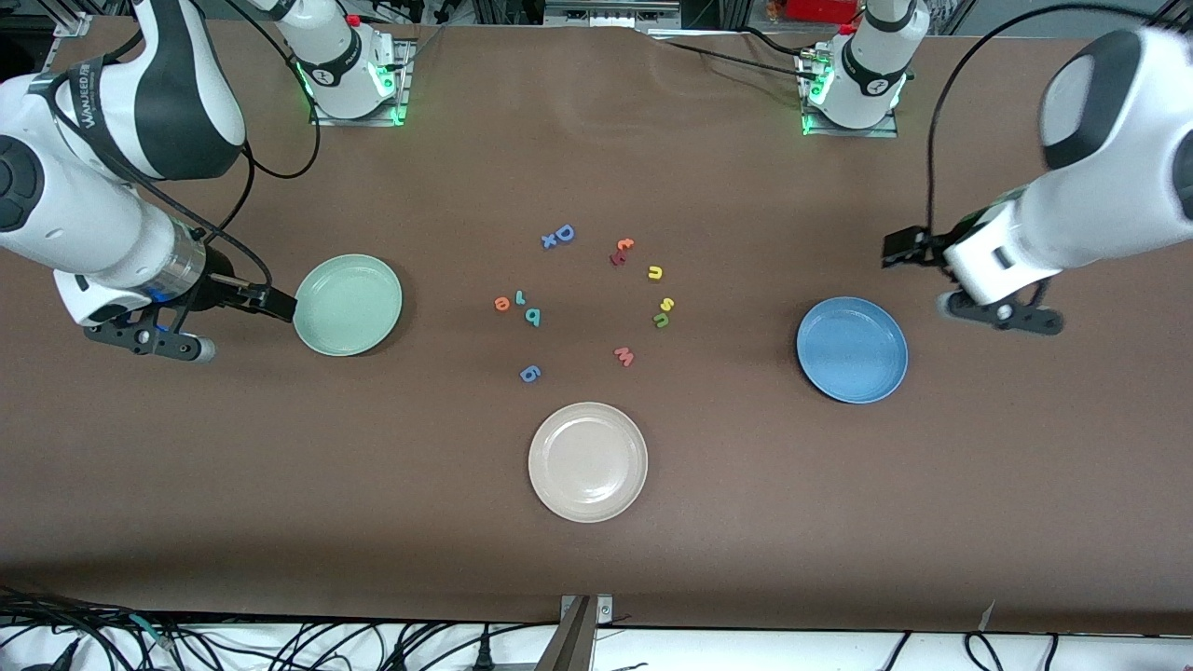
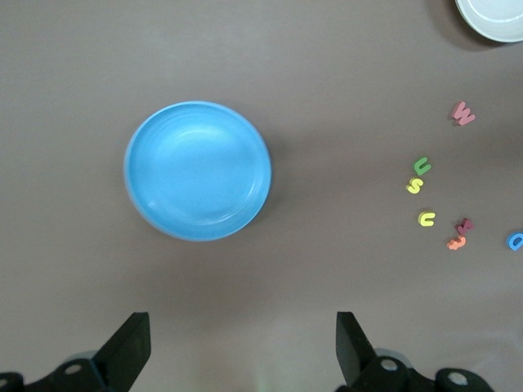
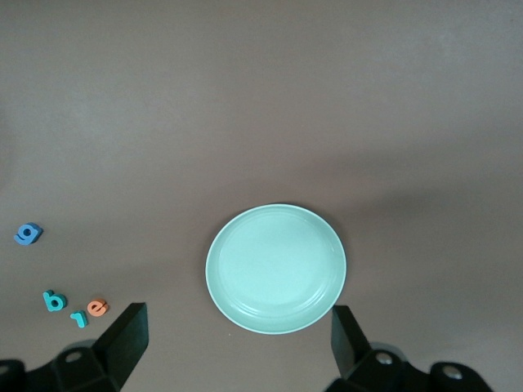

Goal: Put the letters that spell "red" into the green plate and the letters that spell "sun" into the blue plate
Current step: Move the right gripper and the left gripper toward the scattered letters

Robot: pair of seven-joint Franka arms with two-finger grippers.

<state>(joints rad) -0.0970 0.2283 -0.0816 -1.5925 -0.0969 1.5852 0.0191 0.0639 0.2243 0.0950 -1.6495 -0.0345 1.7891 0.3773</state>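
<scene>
The light, soft foam letters (image 1: pixel 533 317) are lying flat; thin edges are to be pinched. Left gripper (image 1: pixel 997 312) and right gripper (image 1: pixel 149 340) are being held open, empty.

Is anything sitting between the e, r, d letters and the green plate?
Nothing visible does. The orange e, teal r and teal d lie in a short row on bare table, and the stretch from them to the green plate holds nothing. The right gripper hangs open at the plate's rim.
</scene>
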